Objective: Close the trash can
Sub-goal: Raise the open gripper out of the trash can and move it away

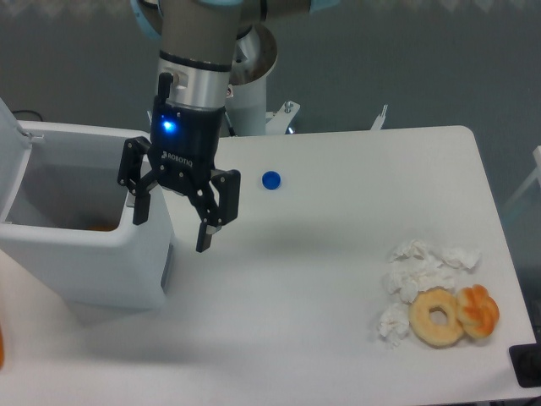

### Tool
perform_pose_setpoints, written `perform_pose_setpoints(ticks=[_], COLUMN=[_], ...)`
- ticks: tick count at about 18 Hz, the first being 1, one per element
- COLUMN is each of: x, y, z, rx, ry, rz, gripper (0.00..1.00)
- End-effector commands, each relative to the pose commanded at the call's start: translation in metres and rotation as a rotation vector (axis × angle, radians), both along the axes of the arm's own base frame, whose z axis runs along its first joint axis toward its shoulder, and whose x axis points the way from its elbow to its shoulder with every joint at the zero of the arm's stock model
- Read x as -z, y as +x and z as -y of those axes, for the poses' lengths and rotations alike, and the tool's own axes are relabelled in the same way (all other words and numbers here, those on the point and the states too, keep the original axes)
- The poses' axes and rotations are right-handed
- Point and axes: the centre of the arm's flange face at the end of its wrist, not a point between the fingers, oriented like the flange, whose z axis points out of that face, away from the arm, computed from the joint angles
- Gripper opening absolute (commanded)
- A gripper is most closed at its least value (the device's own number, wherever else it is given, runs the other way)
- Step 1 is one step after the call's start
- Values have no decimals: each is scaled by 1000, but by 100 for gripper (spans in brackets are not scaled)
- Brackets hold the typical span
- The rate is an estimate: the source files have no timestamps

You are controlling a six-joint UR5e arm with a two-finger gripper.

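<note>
At the table's left edge sits the trash can (93,254), white and boxy with rounded corners, its top open and something orange dim inside. Over its right rim hangs the gripper (173,222), its 2 fingers spread wide, holding nothing. Right of it the white table (338,288) runs bare past a small blue cap (270,179) to crumpled tissues (423,271), a doughnut (437,316) and an orange pastry (478,310).
</note>
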Motion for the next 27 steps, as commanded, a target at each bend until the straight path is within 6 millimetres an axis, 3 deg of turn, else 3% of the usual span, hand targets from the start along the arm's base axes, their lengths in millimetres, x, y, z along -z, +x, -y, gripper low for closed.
perform_pose_setpoints(ticks=[3,10,13,23,27], x=[-18,-31,-47,-84,-93], y=[11,22,34,94,140], z=[12,17,24,27,23], rx=[-57,-134,-193,-104,1], ry=[30,64,100,229,233], rz=[33,108,164,453,485], gripper=[100,100,100,100,100])
